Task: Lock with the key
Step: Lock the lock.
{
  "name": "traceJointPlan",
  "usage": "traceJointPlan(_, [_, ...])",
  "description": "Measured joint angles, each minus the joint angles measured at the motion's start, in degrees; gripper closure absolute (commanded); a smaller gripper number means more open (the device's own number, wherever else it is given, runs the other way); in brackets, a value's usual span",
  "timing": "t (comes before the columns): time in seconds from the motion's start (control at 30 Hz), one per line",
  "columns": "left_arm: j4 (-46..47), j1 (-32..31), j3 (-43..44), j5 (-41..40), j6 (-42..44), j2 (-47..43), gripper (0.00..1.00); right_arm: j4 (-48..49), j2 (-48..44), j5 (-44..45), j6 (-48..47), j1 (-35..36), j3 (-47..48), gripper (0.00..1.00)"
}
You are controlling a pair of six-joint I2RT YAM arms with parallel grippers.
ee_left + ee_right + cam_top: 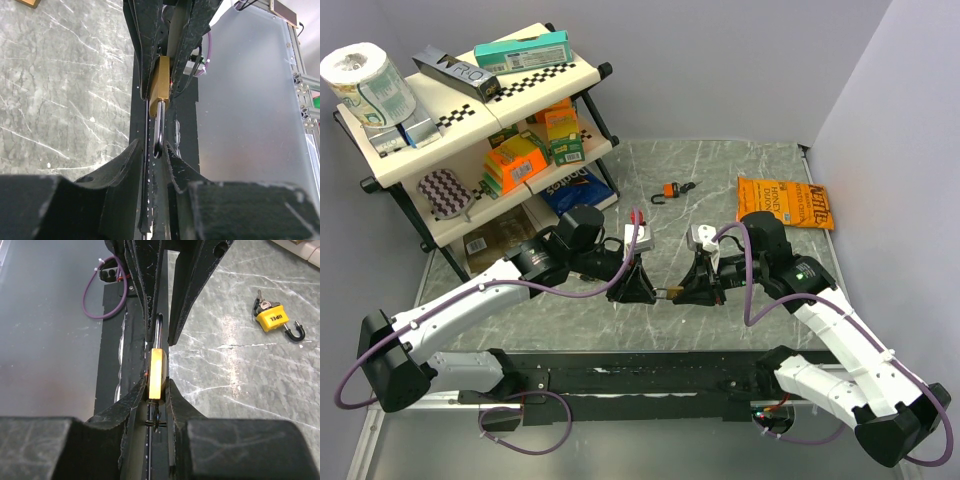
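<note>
Between left claw [159, 150] and right claw [157, 392] sits the lock [663, 293]. Left is part open around its loop [158, 125], right pinches its body [156, 372]. Push straight together, no twisting.

Left end effector [645, 292] and right end effector [680, 293] face tip-to-tip, only the right clamped

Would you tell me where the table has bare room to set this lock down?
Bare marble lies along the back wall, behind the orange padlock and chip bag, and between them. Crowded: the centre, around the held brass padlock.
</note>
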Motion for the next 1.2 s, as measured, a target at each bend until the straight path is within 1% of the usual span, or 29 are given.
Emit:
traceJointPlan(0.13, [0.04,0.00,0.00,-0.04,0.02,0.00,0.76,0.02,0.04,-0.02,0.24,0.00,0.02,1.00])
traceJointPlan(0.2, [0.09,0.00,0.00,-0.02,-0.02,0.00,0.80,0.04,0.11,-0.04,0.46,-0.04,0.04,1.00])
traceJointPlan(0.27, [0.20,-0.07,0.00,-0.04,-0.13,0.00,0.85,0.04,0.22,-0.07,0.74,-0.04,0.04,1.00])
traceJointPlan(0.37, [0.22,-0.35,0.15,-0.04,-0.39,0.02,0.97,0.13,0.48,-0.15,1.36,-0.04,0.04,1.00])
traceJointPlan(0.4, [0.20,-0.44,0.22,-0.04,-0.39,0.04,0.99,0.22,0.52,-0.13,1.57,-0.07,0.04,1.00])
traceJointPlan(0.6, [0.55,-0.55,0.24,-0.02,-2.29,0.04,0.99,0.46,0.57,-0.20,2.73,-0.15,0.04,1.00])
traceJointPlan(0.87, [2.16,-0.74,0.15,-0.04,-9.20,1.49,0.99,0.09,1.27,-0.87,6.14,-0.98,0.04,1.00])
traceJointPlan(1.2, [2.49,-1.40,-0.13,-0.04,-9.99,1.66,0.99,0.61,2.64,-3.91,10.34,-1.14,-0.31,1.00])
